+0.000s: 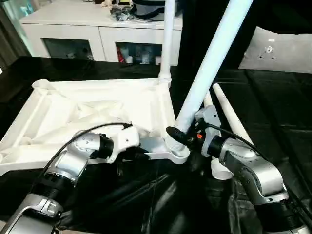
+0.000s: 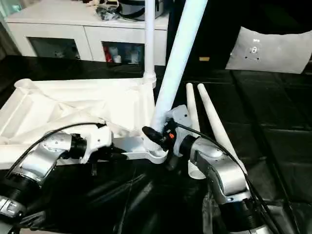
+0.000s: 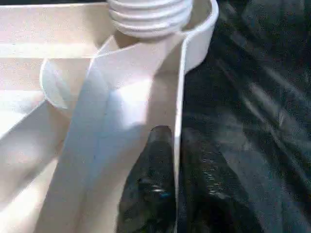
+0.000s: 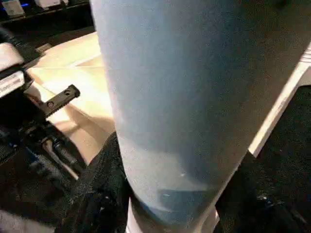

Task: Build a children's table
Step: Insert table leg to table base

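The white tabletop (image 1: 97, 105) lies upside down on black sheeting, ribs facing up. One leg (image 1: 168, 39) stands upright in the far right corner socket. A second leg (image 1: 214, 53) leans, its foot at the near right corner socket (image 1: 175, 152). My right gripper (image 1: 183, 134) is shut around this leaning leg (image 4: 180, 97) just above the socket. My left gripper (image 1: 141, 155) pinches the tabletop's near rim (image 3: 181, 87) beside that corner, one finger on each side of the thin wall; the leg's threaded end (image 3: 148, 17) is tilted over the inner edge of the socket beyond it. Two more legs (image 1: 233, 117) lie loose to the right.
A white cabinet (image 1: 97, 29) with shelves and clutter on top stands behind the work. A flat white board (image 1: 275, 48) leans at the back right. Crumpled black sheeting (image 1: 161, 200) covers the surface in front of the tabletop.
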Tool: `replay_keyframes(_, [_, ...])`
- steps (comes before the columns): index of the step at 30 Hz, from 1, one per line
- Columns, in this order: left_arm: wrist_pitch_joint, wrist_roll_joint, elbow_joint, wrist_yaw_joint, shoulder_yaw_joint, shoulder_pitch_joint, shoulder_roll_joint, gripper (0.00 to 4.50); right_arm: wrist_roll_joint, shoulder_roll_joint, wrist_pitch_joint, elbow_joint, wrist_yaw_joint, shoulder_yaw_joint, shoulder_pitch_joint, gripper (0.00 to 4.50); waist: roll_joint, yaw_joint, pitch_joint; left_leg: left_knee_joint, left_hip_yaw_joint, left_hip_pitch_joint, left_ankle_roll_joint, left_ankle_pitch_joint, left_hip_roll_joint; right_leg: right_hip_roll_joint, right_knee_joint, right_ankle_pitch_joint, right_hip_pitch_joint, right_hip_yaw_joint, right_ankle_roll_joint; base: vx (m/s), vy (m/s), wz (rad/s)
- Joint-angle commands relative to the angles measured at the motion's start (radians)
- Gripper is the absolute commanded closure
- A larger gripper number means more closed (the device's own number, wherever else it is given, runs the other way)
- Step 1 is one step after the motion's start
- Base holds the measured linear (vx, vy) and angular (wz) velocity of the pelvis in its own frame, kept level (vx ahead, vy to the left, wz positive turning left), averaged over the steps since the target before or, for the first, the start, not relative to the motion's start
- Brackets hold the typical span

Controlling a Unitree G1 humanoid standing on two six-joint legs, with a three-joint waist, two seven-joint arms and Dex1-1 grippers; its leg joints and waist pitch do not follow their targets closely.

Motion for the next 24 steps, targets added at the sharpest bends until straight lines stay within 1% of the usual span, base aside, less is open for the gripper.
replay_keyframes(1, [0.004,-0.001,0.02,-0.004,-0.012,0.009,-0.005,3.66,0.009,-0.005,0.015,-0.025,0.0,-0.011,0.001,2.62,-0.007,0.005,-0.058,-0.077,-0.03,0.007,0.02,-0.108,0.083,-0.09,-0.063,-0.135,0.044,0.046,-0.24,0.0,0.0,0.0])
replay_keyframes(2, [0.008,-0.002,0.022,-0.002,-0.01,0.003,-0.011,3.54,0.014,-0.007,0.018,-0.036,-0.001,-0.015,0.007,2.62,-0.01,0.004,-0.057,-0.076,-0.029,0.004,0.028,-0.096,0.081,-0.088,-0.061,-0.105,0.045,0.045,-0.246,0.0,0.0,0.0])
replay_keyframes(3, [0.01,0.0,0.022,-0.006,-0.012,0.0,-0.012,3.54,0.015,-0.007,0.018,-0.041,-0.001,-0.016,0.011,2.62,-0.007,0.004,-0.056,-0.076,-0.029,0.004,0.031,-0.097,0.082,-0.089,-0.062,-0.104,0.045,0.045,-0.25,0.0,0.0,0.0])
replay_keyframes(5, [0.017,0.007,0.024,-0.015,-0.021,-0.007,-0.012,3.54,0.017,-0.006,0.018,-0.053,-0.003,-0.019,0.021,2.62,-0.008,0.005,-0.056,-0.075,-0.029,0.005,0.03,-0.106,0.082,-0.089,-0.065,-0.124,0.045,0.045,-0.25,0.0,0.0,0.0])
replay_keyframes(7, [0.004,0.018,0.039,-0.015,-0.031,-0.018,-0.014,3.54,0.019,-0.004,0.022,-0.066,-0.005,-0.021,0.03,2.62,-0.001,0.007,-0.055,-0.077,-0.031,0.006,0.024,-0.113,0.083,-0.088,-0.065,-0.132,0.045,0.045,-0.246,0.0,0.0,0.0])
replay_keyframes(8, [-0.006,0.027,0.052,-0.01,-0.036,-0.026,-0.016,3.54,0.02,-0.004,0.024,-0.073,-0.006,-0.021,0.035,2.62,-0.003,0.006,-0.055,-0.078,-0.03,0.007,0.023,-0.117,0.083,-0.086,-0.067,-0.133,0.044,0.045,-0.244,0.0,0.0,0.0])
replay_keyframes(9, [-0.028,0.041,0.07,-0.001,-0.043,-0.034,-0.016,3.54,0.02,-0.004,0.024,-0.077,-0.006,-0.02,0.041,2.62,0.0,0.008,-0.056,-0.078,-0.031,0.008,0.018,-0.123,0.083,-0.086,-0.067,-0.133,0.043,0.045,-0.243,0.0,0.0,0.0])
replay_keyframes(10, [-0.033,0.045,0.075,0.001,-0.045,-0.036,-0.016,3.54,0.02,-0.004,0.024,-0.079,-0.006,-0.019,0.042,2.62,-0.002,0.008,-0.054,-0.079,-0.031,0.008,0.016,-0.132,0.084,-0.087,-0.068,-0.137,0.044,0.046,-0.242,0.0,0.0,0.0])
replay_keyframes(11, [-0.056,0.06,0.094,0.011,-0.055,-0.043,-0.016,3.54,0.02,-0.005,0.024,-0.084,-0.008,-0.017,0.048,2.62,0.0,0.01,-0.053,-0.079,-0.031,0.008,0.014,-0.138,0.083,-0.087,-0.069,-0.145,0.044,0.046,-0.242,0.0,0.0,0.0])
replay_keyframes(12, [-0.062,0.06,0.102,0.012,-0.056,-0.045,-0.018,3.48,0.02,-0.004,0.025,-0.087,-0.008,-0.017,0.051,2.62,0.002,0.012,-0.053,-0.079,-0.03,0.01,0.008,-0.155,0.083,-0.088,-0.072,-0.165,0.042,0.047,-0.238,0.0,0.0,0.0])
replay_keyframes(13, [-0.068,0.055,0.109,0.012,-0.054,-0.047,-0.023,3.46,0.021,-0.003,0.027,-0.091,-0.009,-0.016,0.055,2.62,0.003,0.012,-0.054,-0.079,-0.031,0.01,0.004,-0.157,0.084,-0.089,-0.072,-0.168,0.044,0.047,-0.238,0.0,0.0,0.0])
replay_keyframes(14, [-0.071,0.045,0.118,0.013,-0.047,-0.05,-0.031,3.46,0.021,-0.003,0.028,-0.094,-0.009,-0.016,0.056,2.62,0.002,0.013,-0.052,-0.082,-0.032,0.009,-0.002,-0.167,0.084,-0.088,-0.073,-0.182,0.044,0.047,-0.233,0.0,0.0,0.0])
replay_keyframes(17, [-0.077,0.03,0.151,0.013,-0.034,-0.066,-0.05,3.46,0.019,-0.007,0.036,-0.103,-0.01,-0.016,0.062,2.62,0.001,0.014,-0.05,-0.084,-0.033,0.012,-0.014,-0.199,0.083,-0.09,-0.078,-0.24,0.04,0.048,-0.224,0.0,0.0,0.0])
replay_keyframes(19, [-0.083,0.03,0.167,0.013,-0.033,-0.073,-0.053,3.81,0.018,-0.009,0.041,-0.106,-0.01,-0.015,0.063,2.62,0.002,0.015,-0.05,-0.084,-0.032,0.015,-0.017,-0.207,0.084,-0.089,-0.08,-0.256,0.037,0.049,-0.218,0.0,0.0,0.0])
replay_keyframes(20, [-0.096,0.033,0.188,0.009,-0.035,-0.082,-0.054,3.81,0.015,-0.015,0.046,-0.109,-0.007,-0.011,0.067,2.62,0.002,0.016,-0.049,-0.086,-0.034,0.012,-0.019,-0.213,0.083,-0.09,-0.082,-0.275,0.039,0.049,-0.21,0.0,0.0,0.0])
replay_keyframes(21, [-0.104,0.032,0.2,0.002,-0.036,-0.087,-0.054,3.84,0.013,-0.018,0.049,-0.11,-0.006,-0.009,0.07,2.62,0.002,0.015,-0.049,-0.086,-0.035,0.013,-0.02,-0.217,0.084,-0.089,-0.082,-0.278,0.038,0.049,-0.207,0.0,0.0,0.0])
replay_keyframes(23, [-0.115,0.025,0.214,-0.02,-0.037,-0.093,-0.054,4.08,0.012,-0.021,0.052,-0.112,-0.005,-0.006,0.074,2.62,0.001,0.016,-0.05,-0.087,-0.035,0.013,-0.02,-0.215,0.084,-0.09,-0.082,-0.271,0.038,0.049,-0.205,0.0,0.0,0.0])
replay_keyframes(24, [-0.115,0.021,0.216,-0.036,-0.038,-0.096,-0.053,4.19,0.012,-0.021,0.053,-0.114,-0.005,-0.004,0.077,2.62,-0.002,0.014,-0.051,-0.088,-0.037,0.006,-0.02,-0.203,0.084,-0.091,-0.078,-0.257,0.043,0.048,-0.205,0.0,0.0,0.0])
